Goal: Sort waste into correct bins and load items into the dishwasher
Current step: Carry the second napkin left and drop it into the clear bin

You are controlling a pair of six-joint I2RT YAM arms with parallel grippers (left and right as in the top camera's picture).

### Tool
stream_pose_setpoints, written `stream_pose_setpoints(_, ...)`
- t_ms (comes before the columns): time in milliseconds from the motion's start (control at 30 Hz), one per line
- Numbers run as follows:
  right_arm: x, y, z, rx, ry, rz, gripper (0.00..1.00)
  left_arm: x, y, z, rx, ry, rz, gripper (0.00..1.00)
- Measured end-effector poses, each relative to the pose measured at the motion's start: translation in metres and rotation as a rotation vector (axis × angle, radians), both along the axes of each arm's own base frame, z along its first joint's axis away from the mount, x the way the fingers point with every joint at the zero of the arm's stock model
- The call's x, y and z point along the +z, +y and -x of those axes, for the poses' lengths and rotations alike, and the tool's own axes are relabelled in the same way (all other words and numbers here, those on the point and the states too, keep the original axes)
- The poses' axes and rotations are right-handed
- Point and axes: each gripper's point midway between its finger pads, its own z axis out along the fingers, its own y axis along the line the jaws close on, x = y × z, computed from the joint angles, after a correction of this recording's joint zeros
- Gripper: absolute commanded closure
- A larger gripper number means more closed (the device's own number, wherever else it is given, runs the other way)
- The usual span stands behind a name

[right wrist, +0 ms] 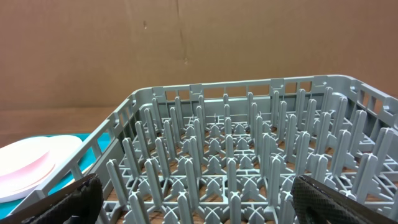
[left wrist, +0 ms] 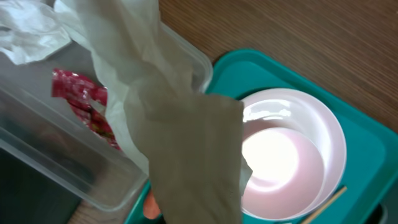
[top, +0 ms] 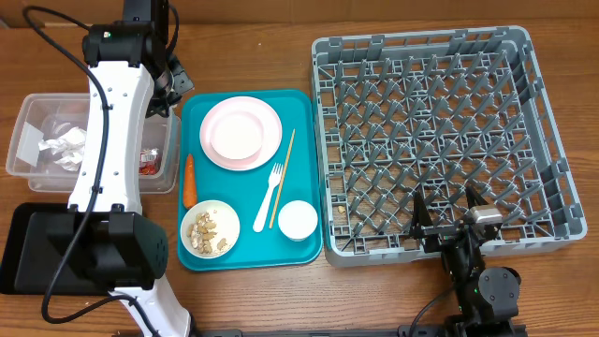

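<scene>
White left arm (top: 110, 131) with black joints (top: 117, 45); black right gripper (top: 443, 211)

Right claw (right wrist: 205, 208) is spread wide, with one black fingertip (right wrist: 74, 198) at 7 o'clock, the other at 5 o'clock, and nothing between them. Grey dish rack (right wrist: 236, 155) fills the frame from centre out to 3 o'clock, its rows of upright pegs bare, with a flat brown panel (right wrist: 186, 43) behind it at 12. At 8 o'clock the pale pink plate (right wrist: 28, 167) sits on the teal tray (right wrist: 74, 176), just beside the rack's outer wall.
</scene>
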Motion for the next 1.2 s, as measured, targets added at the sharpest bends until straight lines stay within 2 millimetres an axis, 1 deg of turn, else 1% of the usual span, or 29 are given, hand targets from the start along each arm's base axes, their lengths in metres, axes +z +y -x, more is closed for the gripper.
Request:
stream_pose_setpoints(133, 0.0, 0.0, 0.0, 0.0, 0.0, 0.0, 0.0, 0.004, 0.012, -0.003, 0.034, -0.022, -0.06, 0.96)
stream_pose_setpoints(267, 0.0, 0.0, 0.0, 0.0, 0.0, 0.0, 0.0, 0.008, 0.033, -0.002, 0.123, -0.04, -0.132, 0.96)
stream_pose_setpoints(367, 0.0, 0.0, 0.0, 0.0, 0.0, 0.0, 0.0, 0.002, 0.049, -0.006, 0.186, -0.064, -0.17, 0.96)
stream_pose_setpoints(433, 0.0, 0.0, 0.0, 0.0, -0.001, 0.0, 0.0, -0.014, 0.062, -0.007, 0.223, -0.06, -0.185, 0.96)
stream_pose_setpoints(600, 0.0, 0.0, 0.0, 0.0, 0.0, 0.0, 0.0, -0.057, 0.098, 0.002, 0.342, -0.025, -0.164, 0.96)
stream_pose_setpoints(633, 0.0, 0.0, 0.0, 0.0, 0.0, 0.0, 0.0, -0.061, 0.102, 0.002, 0.354, -0.028, -0.153, 0.96)
stream_pose_setpoints(667, 0.0, 0.0, 0.0, 0.0, 0.0, 0.0, 0.0, -0.068, 0.109, 0.001, 0.376, -0.04, -0.129, 0.96)
stream_pose_setpoints(767, 0.0, 0.0, 0.0, 0.0, 0.0, 0.0, 0.0, -0.086, 0.122, 0.001, 0.416, -0.061, -0.081, 0.96)
stream_pose_setpoints(867, 0.0, 0.0, 0.0, 0.0, 0.0, 0.0, 0.0, -0.106, 0.126, 0.005, 0.436, -0.058, -0.042, 0.96)
stream_pose_setpoints(967, 0.0, 0.0, 0.0, 0.0, 0.0, 0.0, 0.0, -0.116, 0.124, 0.005, 0.435, -0.064, -0.018, 0.96)
stream_pose_setpoints(1133, 0.0, 0.0, 0.0, 0.0, 0.0, 0.0, 0.0, -0.119, 0.122, 0.001, 0.435, -0.081, 0.0, 0.95)
stream_pose_setpoints(1200, 0.0, 0.0, 0.0, 0.0, 0.0, 0.0, 0.0, -0.123, 0.122, -0.003, 0.448, -0.104, 0.008, 0.94)
